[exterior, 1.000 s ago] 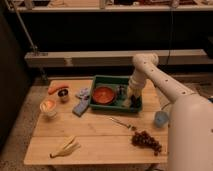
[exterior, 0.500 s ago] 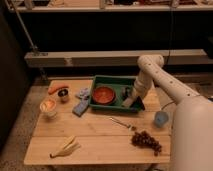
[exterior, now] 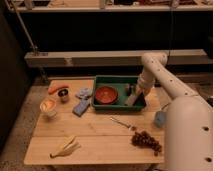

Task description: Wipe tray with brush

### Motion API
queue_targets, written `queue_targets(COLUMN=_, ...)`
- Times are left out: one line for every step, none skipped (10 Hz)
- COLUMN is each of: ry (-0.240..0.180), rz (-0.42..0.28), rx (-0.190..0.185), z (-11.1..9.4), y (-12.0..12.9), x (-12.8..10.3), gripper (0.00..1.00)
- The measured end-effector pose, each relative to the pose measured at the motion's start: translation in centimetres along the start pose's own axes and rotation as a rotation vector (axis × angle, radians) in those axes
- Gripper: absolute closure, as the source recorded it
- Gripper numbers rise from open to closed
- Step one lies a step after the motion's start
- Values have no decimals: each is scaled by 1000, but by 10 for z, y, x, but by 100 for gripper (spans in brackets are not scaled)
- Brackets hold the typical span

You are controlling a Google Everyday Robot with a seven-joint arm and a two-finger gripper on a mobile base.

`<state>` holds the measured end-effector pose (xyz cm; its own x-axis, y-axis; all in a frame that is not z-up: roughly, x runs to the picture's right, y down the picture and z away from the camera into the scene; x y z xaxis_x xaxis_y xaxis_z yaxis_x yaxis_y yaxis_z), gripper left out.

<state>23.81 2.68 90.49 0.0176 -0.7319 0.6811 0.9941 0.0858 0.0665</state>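
The dark green tray (exterior: 116,105) sits at the back right of the wooden table. A round red-orange bowl (exterior: 106,94) lies in its left half. My gripper (exterior: 134,93) is at the right end of the tray, reaching down from the white arm (exterior: 160,75). A pale beige block, the brush (exterior: 132,99), shows just below the gripper inside the tray's right end. It seems to be at the fingertips, but the grip is not visible.
A blue-grey sponge (exterior: 80,106) and crumpled cloth (exterior: 84,92) lie left of the tray. A carrot (exterior: 58,88), small dark cup (exterior: 63,95) and pale bowl (exterior: 48,106) are far left. A metal utensil (exterior: 121,122), grapes (exterior: 146,141), a banana (exterior: 65,147) and a blue cup (exterior: 160,118) are in front.
The arm has swung right and its elbow has risen; the gripper with the pale brush has moved from the tray's middle right toward its right end.
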Motion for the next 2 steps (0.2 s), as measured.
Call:
queue_targets(ry=6, rz=14, rx=12, z=-2, y=0, x=7, gripper=100)
queue_targets(ry=10, rz=16, rx=24, z=-4, y=-1, x=9, gripper=100)
